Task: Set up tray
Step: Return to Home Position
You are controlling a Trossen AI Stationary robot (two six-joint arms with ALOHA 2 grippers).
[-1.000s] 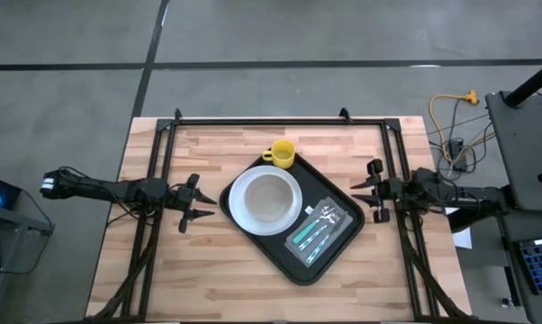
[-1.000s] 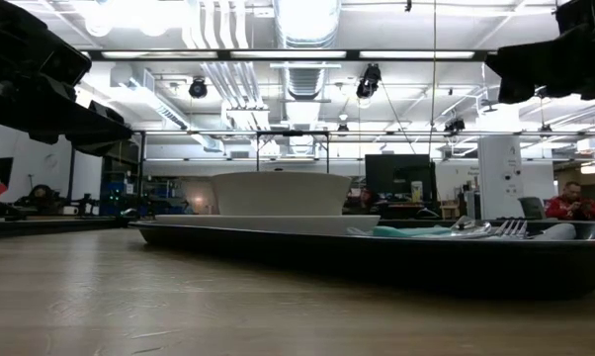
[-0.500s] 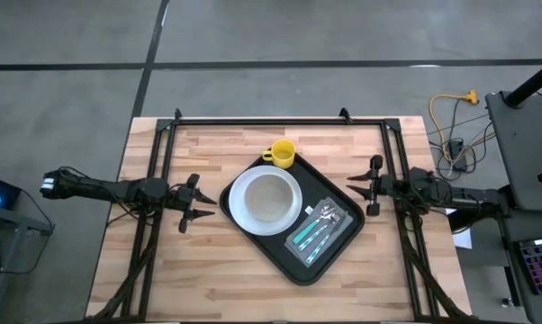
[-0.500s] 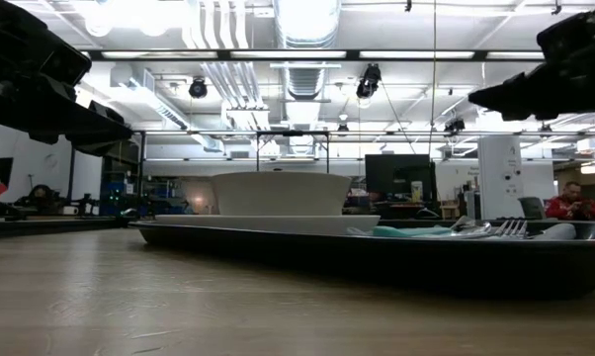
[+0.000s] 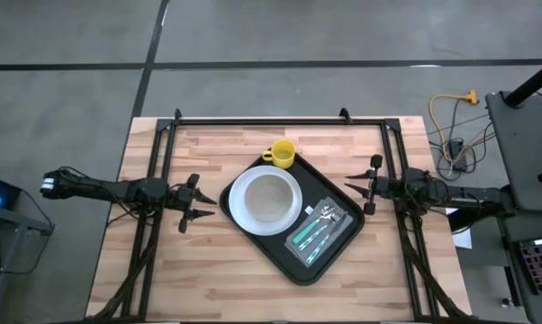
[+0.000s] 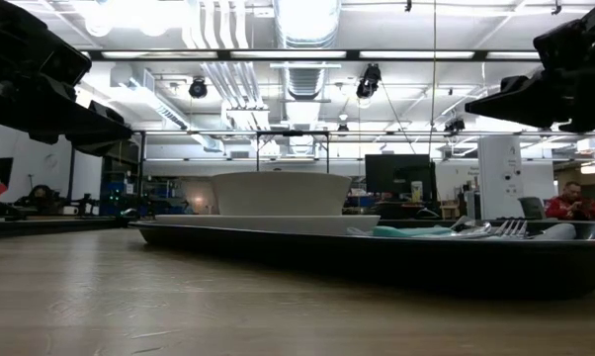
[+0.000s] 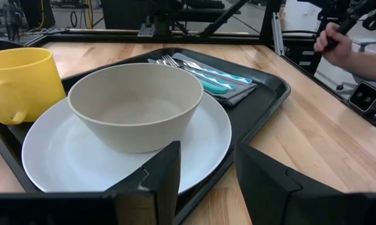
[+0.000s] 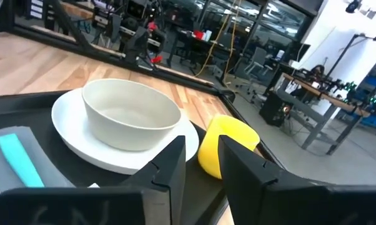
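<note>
L end effector [image 5: 197, 200], R end effector [image 5: 359, 189] released, flanking tray [image 7: 263, 106]; mug [image 5: 283, 154] beside bowl [image 5: 267, 194].

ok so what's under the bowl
The bowl sits on the white plate, which lies on the black tray. Only the plate's outer ring shows. Its middle is covered by the bowl, so what lies there cannot be seen.
</note>
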